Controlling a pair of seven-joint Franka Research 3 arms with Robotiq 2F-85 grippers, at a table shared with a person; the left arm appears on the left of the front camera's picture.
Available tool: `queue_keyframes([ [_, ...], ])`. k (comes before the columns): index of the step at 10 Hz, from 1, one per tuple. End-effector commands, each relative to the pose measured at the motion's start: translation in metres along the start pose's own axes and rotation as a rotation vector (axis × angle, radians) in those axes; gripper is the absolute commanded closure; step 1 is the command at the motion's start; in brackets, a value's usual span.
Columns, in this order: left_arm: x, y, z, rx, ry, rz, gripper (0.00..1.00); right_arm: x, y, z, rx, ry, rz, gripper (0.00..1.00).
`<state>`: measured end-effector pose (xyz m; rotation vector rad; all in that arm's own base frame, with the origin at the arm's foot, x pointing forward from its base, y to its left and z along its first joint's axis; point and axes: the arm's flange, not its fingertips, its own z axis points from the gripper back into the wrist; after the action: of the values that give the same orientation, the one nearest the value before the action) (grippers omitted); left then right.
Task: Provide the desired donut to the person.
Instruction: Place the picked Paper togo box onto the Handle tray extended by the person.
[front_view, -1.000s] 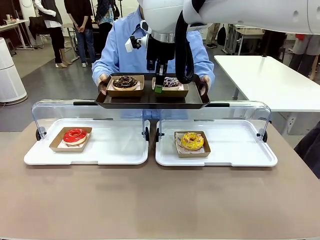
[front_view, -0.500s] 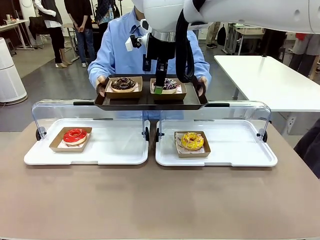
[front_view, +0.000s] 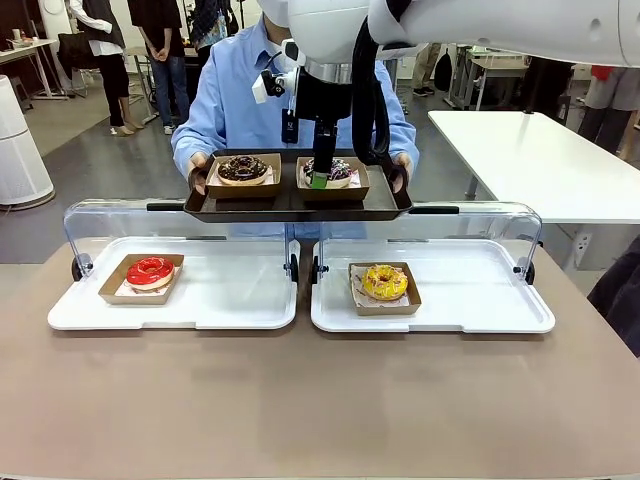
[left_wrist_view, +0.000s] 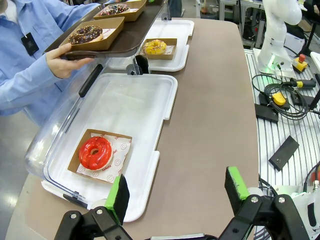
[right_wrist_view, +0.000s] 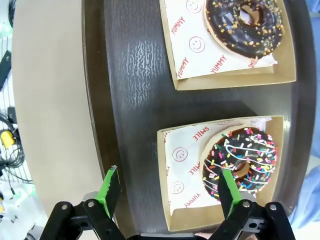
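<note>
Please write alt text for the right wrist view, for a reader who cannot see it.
The open right gripper hovers over a sprinkled chocolate donut in a cardboard tray on a dark serving tray. A second chocolate donut sits in its own cardboard tray beside it.

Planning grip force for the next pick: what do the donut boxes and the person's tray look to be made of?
Boxes: thin brown cardboard, matte, with folded walls and printed paper liners. Tray: likely hard plastic, dark brown with a glossy, grain-textured surface catching light; coated wood can't be ruled out.
</note>
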<state>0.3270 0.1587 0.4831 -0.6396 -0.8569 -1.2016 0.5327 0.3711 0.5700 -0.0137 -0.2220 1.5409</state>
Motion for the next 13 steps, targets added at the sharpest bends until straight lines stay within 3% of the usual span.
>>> queue_keyframes([
  [1,0.001,0.000,0.001,0.011,-0.006,0.013,0.00,-0.025,0.015,0.017,0.017,0.022,0.034,0.00],
  [5,0.001,0.000,0.001,0.011,-0.006,0.013,0.00,-0.128,0.053,0.060,-0.033,0.060,0.034,0.00],
  [9,0.001,0.000,0.001,0.011,-0.006,0.013,0.00,-0.221,0.081,0.040,0.006,0.086,0.012,0.00],
  [11,0.001,0.000,0.001,0.011,-0.006,0.013,0.00,-0.248,0.079,0.035,0.025,0.074,-0.050,0.00],
  [13,0.001,0.000,0.001,0.011,-0.006,0.013,0.00,-0.246,0.055,0.028,-0.007,0.089,-0.121,0.00],
])
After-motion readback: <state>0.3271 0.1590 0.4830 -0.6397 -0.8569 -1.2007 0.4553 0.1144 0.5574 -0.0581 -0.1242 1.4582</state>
